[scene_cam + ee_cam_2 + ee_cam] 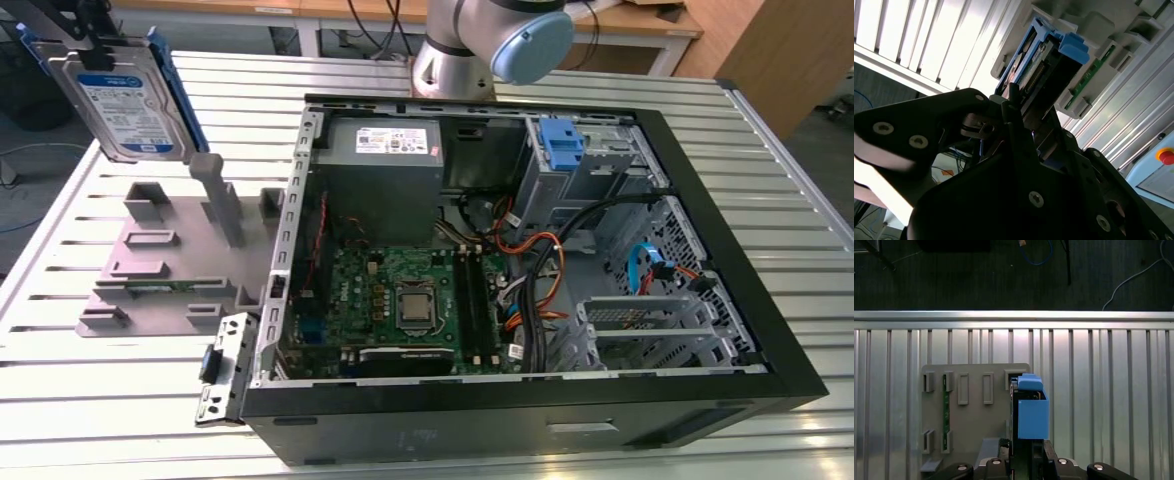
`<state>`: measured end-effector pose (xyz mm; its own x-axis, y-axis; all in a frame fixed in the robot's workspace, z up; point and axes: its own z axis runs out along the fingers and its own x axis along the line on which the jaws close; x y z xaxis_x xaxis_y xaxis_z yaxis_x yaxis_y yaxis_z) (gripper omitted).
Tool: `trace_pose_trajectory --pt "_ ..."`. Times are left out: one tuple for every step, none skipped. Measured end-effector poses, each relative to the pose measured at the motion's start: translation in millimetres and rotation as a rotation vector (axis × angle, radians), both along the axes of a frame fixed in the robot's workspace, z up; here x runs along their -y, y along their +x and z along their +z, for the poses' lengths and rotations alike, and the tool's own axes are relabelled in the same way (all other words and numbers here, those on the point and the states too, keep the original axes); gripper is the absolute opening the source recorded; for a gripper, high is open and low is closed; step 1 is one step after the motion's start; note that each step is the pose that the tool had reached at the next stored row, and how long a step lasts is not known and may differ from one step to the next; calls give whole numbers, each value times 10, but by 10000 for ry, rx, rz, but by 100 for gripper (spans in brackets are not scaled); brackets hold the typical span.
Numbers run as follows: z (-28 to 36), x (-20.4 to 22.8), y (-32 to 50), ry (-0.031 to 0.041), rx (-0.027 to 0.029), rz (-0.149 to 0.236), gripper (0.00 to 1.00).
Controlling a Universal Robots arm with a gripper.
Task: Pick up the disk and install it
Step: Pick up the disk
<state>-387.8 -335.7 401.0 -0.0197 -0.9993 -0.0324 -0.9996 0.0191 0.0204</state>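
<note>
Jaws grip the disk (127,105) by its upper end, closed tight on it and holding it upright, clear of the slatted worktop (107,410). Its white label with a blue strip faces the exterior view, but the print cannot be made out. In both wrist views the disk (1046,62) (1031,412) hangs edge-on from the jaws in its blue carrier. Beneath the jaws lies a grey fixture plate (160,270) with a green circuit strip (946,410) slotted in. Well apart from the jaws, the open computer case (754,300) holds a grey power-supply box (384,165) with a white sticker, its writing illegible.
</note>
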Motion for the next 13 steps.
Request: trace_pose_trajectory --pt "1 0 0 0 0 -2 35" --pt "1 0 0 0 0 -2 35" --pt "1 0 0 0 0 -3 35" --pt "1 0 0 0 0 -3 35" --pt "1 0 0 0 0 -3 35" --pt "1 0 0 0 0 -3 35" --pt "1 0 0 0 0 -3 35" --pt "1 0 0 0 0 -3 35" --pt "1 0 0 0 0 -4 35" --pt "4 0 0 0 -1 -3 35" --pt "12 0 0 -2 -4 -4 35" --pt "22 0 0 -2 -3 -4 35" --pt "33 0 0 -1 -2 -4 35"
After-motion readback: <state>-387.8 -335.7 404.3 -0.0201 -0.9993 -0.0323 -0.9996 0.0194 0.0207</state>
